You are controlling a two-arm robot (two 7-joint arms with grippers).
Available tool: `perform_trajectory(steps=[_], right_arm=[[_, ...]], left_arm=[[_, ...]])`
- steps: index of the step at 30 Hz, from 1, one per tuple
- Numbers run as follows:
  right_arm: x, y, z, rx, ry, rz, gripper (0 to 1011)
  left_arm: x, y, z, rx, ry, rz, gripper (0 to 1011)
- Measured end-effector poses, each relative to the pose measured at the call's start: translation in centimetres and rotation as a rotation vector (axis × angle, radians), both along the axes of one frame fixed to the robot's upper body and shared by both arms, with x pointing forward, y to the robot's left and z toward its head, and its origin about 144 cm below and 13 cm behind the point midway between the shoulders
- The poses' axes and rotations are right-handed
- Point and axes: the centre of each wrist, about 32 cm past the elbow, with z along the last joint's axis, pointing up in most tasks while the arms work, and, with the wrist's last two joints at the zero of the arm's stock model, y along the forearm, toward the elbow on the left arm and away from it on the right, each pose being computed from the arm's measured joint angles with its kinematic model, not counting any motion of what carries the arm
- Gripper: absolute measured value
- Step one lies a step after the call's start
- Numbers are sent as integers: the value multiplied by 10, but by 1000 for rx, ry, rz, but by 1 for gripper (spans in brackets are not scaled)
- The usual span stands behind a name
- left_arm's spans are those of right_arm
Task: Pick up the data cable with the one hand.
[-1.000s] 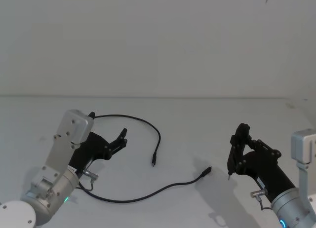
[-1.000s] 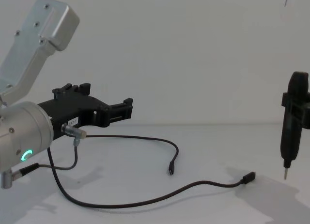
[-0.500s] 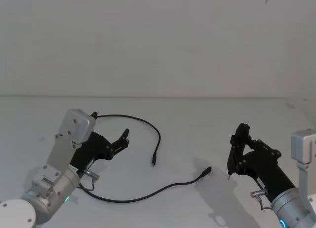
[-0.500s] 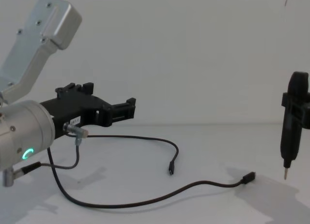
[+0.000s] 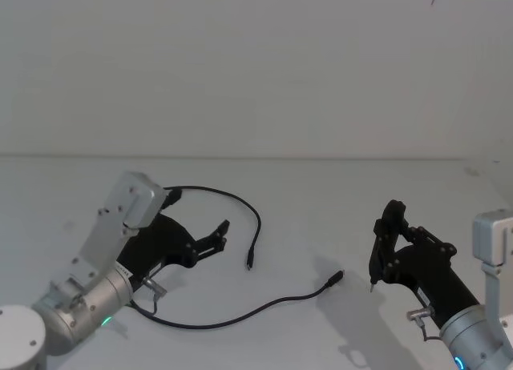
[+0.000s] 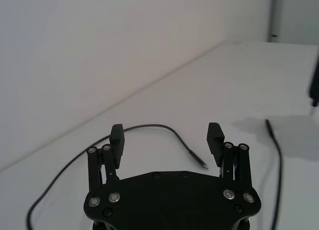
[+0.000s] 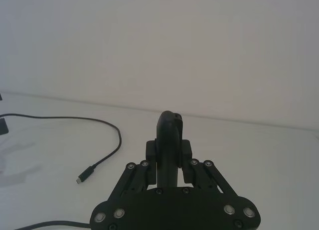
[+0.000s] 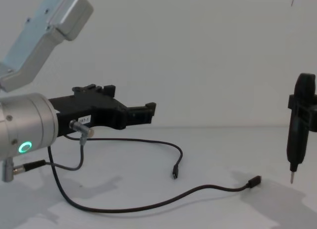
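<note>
Left end effector spread wide, hovering over the slack data cable looped on white desk. Right end effector, well apart, pinches pen-like tool, tip down.

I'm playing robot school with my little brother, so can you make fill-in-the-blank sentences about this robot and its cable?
1. The left gripper hovers above the table with its jaws ____ and nothing in them.
2. The long thin cable lying on the table is ____ in colour.
3. The right gripper is ____ on a slim tool with a metal tip.

Missing words: open; black; shut
</note>
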Motion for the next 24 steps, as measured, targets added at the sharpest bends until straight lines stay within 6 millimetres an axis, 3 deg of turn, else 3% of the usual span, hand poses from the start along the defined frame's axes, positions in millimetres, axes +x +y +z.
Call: perform_trajectory(steps=[12, 24], right_arm=[[0, 0, 0, 0, 0, 0, 279], [0, 0, 0, 0, 0, 0, 279]], left_arm=[[6, 3, 23, 34, 116, -153, 1001], [17, -13, 44, 71, 295, -268, 1001]])
